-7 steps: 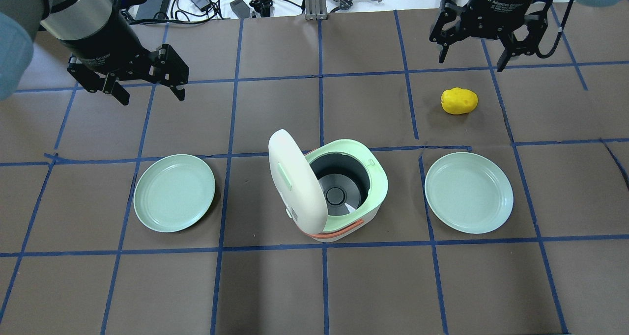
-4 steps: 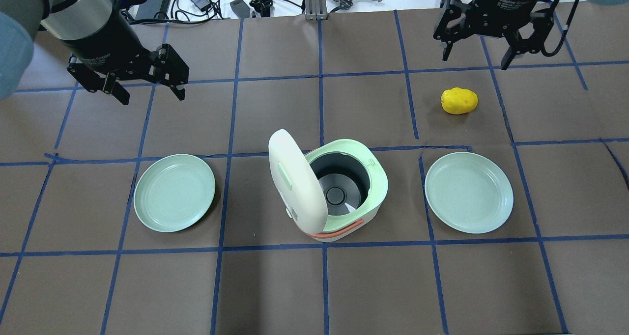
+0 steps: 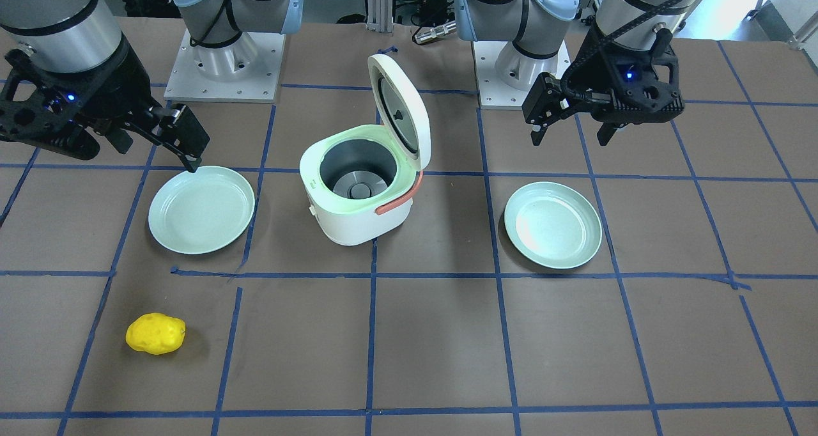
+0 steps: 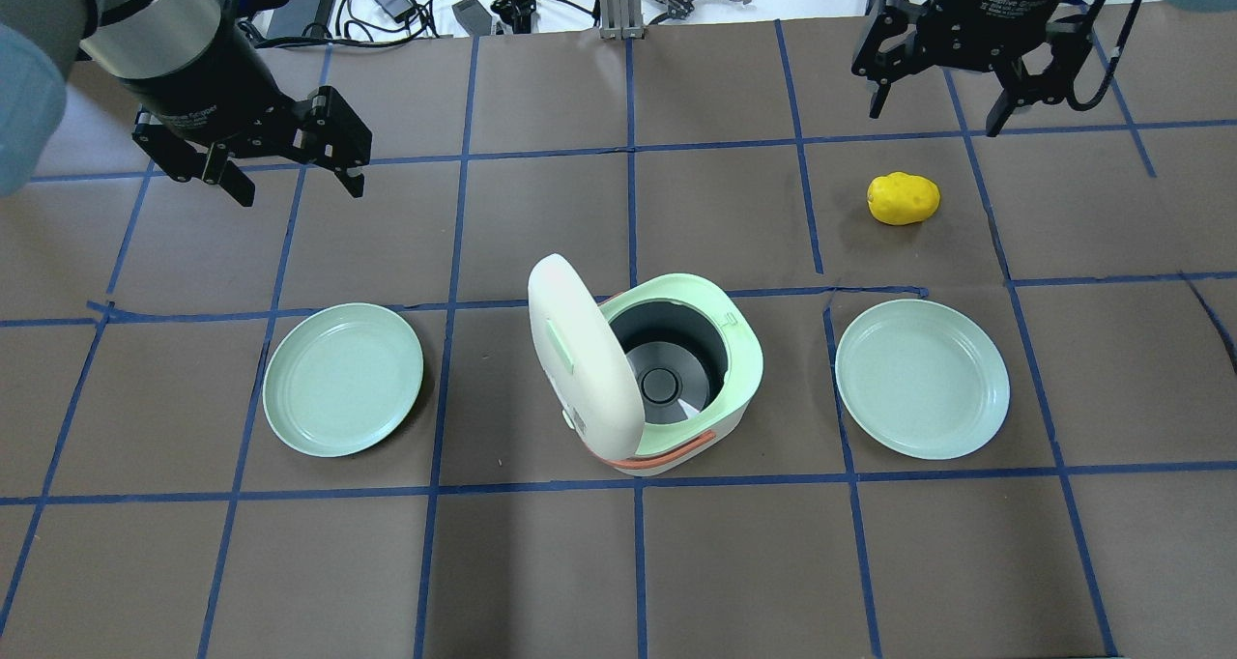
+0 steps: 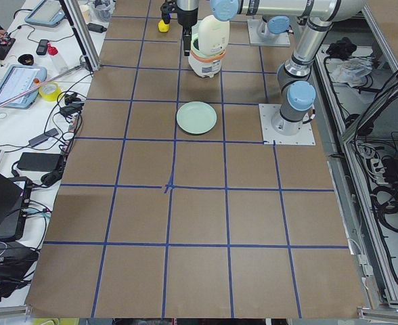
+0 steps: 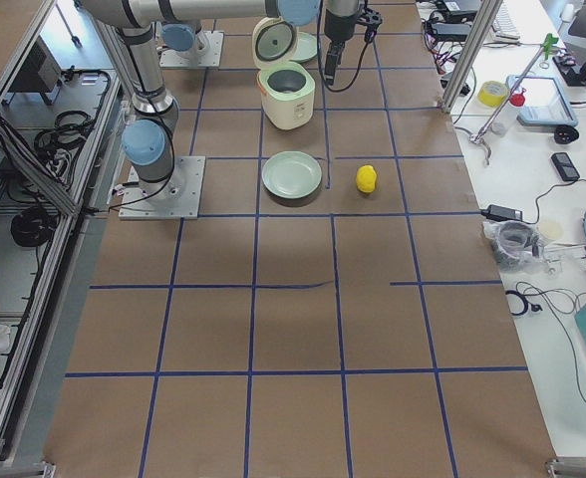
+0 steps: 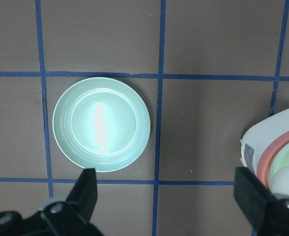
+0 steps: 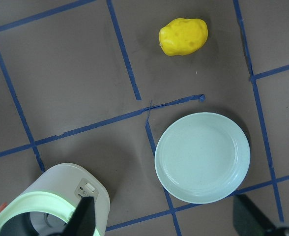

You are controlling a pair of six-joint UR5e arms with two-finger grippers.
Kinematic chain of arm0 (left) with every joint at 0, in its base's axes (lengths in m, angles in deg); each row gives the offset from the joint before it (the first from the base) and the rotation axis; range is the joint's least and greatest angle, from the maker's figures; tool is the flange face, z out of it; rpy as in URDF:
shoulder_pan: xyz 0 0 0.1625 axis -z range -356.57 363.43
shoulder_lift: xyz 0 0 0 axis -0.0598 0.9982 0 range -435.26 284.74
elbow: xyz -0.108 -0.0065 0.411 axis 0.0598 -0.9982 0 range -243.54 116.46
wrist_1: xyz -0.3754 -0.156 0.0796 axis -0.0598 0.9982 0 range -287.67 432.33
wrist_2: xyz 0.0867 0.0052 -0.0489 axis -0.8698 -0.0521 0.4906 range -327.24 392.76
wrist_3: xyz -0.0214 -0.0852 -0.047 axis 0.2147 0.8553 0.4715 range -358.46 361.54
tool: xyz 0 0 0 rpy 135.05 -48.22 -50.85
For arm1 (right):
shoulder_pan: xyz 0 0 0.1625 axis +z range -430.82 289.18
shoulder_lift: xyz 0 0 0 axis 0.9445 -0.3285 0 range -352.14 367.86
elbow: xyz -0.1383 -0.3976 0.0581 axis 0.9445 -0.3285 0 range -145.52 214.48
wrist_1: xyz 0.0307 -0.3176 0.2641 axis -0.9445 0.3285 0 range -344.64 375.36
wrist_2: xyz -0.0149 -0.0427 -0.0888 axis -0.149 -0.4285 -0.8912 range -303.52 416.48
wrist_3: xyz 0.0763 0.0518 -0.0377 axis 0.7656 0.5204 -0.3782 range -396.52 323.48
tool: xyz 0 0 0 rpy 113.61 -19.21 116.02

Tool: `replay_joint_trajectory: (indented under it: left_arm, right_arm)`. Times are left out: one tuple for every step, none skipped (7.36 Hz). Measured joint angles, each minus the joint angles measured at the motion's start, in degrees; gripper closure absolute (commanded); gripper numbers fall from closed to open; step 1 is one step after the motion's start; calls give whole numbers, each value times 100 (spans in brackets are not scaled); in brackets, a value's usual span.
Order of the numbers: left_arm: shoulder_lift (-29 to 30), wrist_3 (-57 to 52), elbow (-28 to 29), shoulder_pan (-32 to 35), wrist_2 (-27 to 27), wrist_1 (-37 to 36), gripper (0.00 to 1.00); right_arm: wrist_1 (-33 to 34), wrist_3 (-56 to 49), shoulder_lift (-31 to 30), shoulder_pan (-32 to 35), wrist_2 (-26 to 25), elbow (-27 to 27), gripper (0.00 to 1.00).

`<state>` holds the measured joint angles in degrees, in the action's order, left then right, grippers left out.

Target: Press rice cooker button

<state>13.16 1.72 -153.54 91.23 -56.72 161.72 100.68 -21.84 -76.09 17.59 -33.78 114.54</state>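
Brown paper gridded with blue tape covers the desk (image 4: pixel 618 562). Over the past second the right tool (image 4: pixel 934 118), fingers spread and holding nothing, has stayed almost still. The left tool (image 4: pixel 298 190), equally released, has not moved. The rice cooker (image 4: pixel 676 388) stands mid-desk, lid raised over its grey inner pot, between the bare left plate (image 4: pixel 343 379) and right plate (image 4: pixel 923 379), open paper all round. A yellow potato (image 4: pixel 903 198) lies near the right tool.

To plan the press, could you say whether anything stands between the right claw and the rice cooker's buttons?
Nothing visible does. The open right claw hangs raised; a yellow potato and a green plate lie low on that side of the rice cooker, whose button panel shows uncovered.
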Motion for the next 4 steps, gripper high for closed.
replay_joint_trajectory:
  left_arm:
    - [0,0,0,0,0,0,0]
    - [0,0,0,0,0,0,0]
    - [0,0,0,0,0,0,0]
    - [0,0,0,0,0,0,0]
  right_arm:
    - [0,0,-11,0,0,0,0]
    - [-8,0,-26,0,-1,1,0]
    - [-19,0,-36,0,-4,1,0]
    - [-30,0,-39,3,-2,1,0]
